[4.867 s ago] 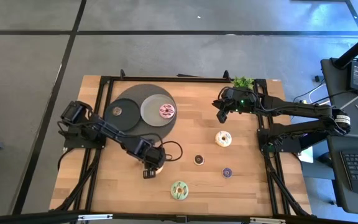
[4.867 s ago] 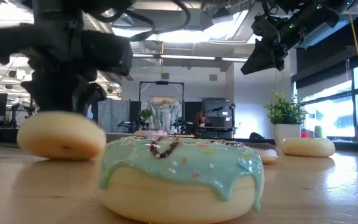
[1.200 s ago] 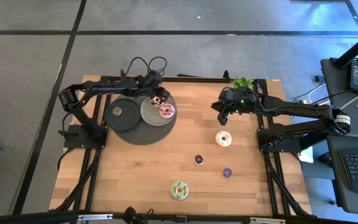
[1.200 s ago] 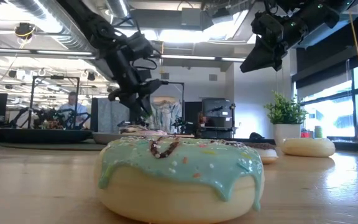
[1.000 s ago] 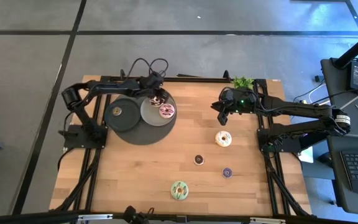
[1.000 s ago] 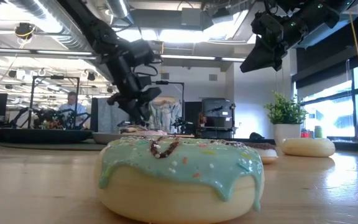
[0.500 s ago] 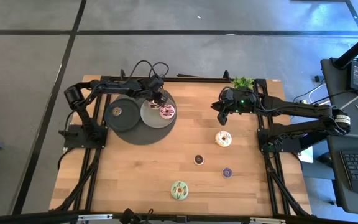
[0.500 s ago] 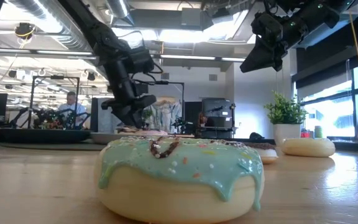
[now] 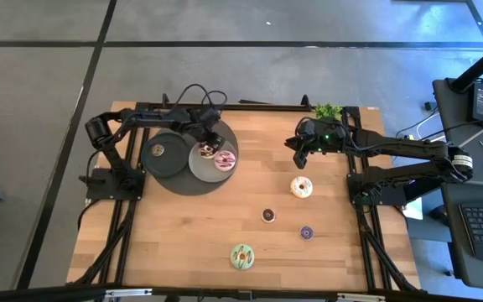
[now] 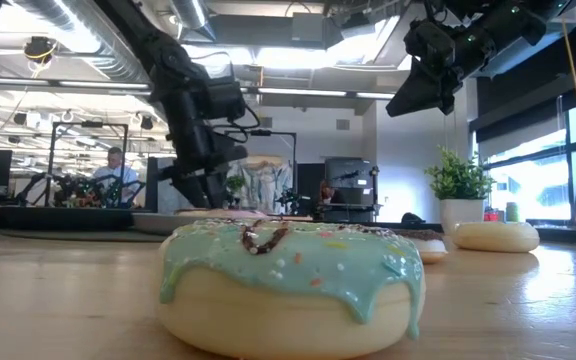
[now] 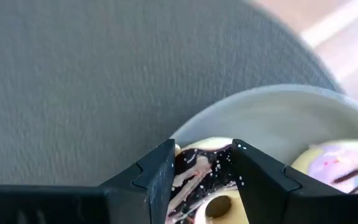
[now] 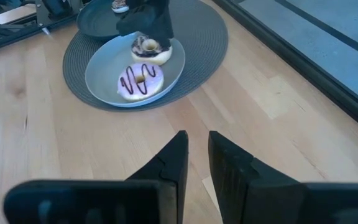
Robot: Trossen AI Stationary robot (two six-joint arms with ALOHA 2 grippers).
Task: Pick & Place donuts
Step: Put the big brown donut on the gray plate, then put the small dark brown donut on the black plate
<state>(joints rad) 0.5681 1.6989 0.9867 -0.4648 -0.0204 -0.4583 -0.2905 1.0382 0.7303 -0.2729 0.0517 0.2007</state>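
Observation:
My left gripper (image 9: 208, 141) is down over the grey plate (image 9: 216, 170), part open at a chocolate-iced donut (image 11: 199, 182) that lies on the plate beside a pink donut (image 9: 224, 159). My right gripper (image 9: 296, 156) hovers shut above the table's far right part, touching nothing. On the wood lie a cream-white donut (image 9: 301, 187), a tiny brown one (image 9: 268, 216), a tiny purple one (image 9: 306, 232) and a green-iced one (image 9: 242, 257). Another tiny donut (image 9: 158, 151) sits on a dark plate (image 9: 164, 164). My left gripper is letting go of the chocolate donut between the two fingers (image 11: 157, 177). The fingers come from above, pointing down. The donut lies flat, with its underside on the grey plate (image 11: 272, 118).
The grey plate and the dark plate rest on a large dark round mat (image 9: 193, 186) at the table's far left. A small potted plant (image 9: 328, 110) stands at the far edge by the right arm. Bare wood (image 9: 174, 235) lies between the mat and the near edge.
My left gripper has moved well toward the far edge, bringing the chocolate donut onto the grey plate next to the pink one. The plate with the pink donut has shifted slightly toward the near edge.

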